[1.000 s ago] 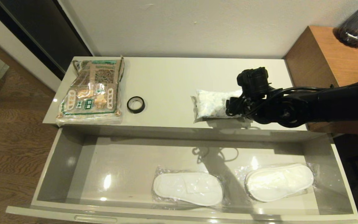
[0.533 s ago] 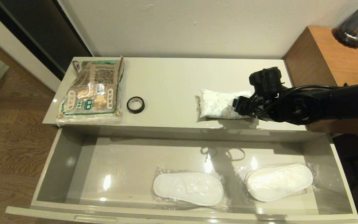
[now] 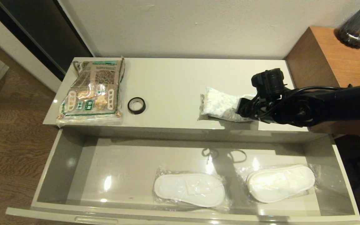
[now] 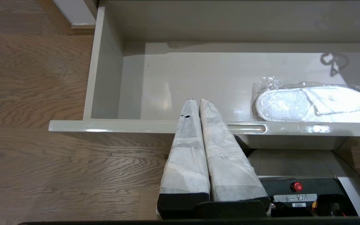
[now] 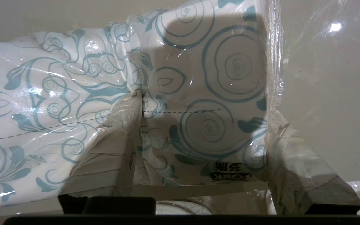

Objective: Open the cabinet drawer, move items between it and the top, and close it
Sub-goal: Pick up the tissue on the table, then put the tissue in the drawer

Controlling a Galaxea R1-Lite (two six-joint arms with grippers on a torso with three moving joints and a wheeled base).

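The cabinet drawer [image 3: 58,162] stands pulled fully out below the cream top [image 3: 173,84]. On the top lie the brown-and-green packet [image 3: 94,90] at the left, the black tape roll [image 3: 136,105] beside it, and the white soft pack [image 3: 222,104] at the right. My right gripper [image 3: 241,111] is closing on the pack's right end, which lies on the top. In the right wrist view the pack [image 5: 198,78] fills the space between the fingers [image 5: 120,131] of the right gripper [image 5: 205,106]. My left gripper [image 4: 196,100] is shut and empty, parked over the drawer's front edge [image 4: 111,126].
Two white slippers in clear plastic [image 3: 189,189] [image 3: 280,182] lie in the drawer's right half; one slipper [image 4: 314,104] shows in the left wrist view. A taller brown wooden unit [image 3: 333,53] with a dark glass vase [image 3: 359,25] stands at the right. Wooden floor lies to the left.
My right gripper slid right along the white pack to its right end and is closing on it. That end has not risen; the pack still lies on the top.
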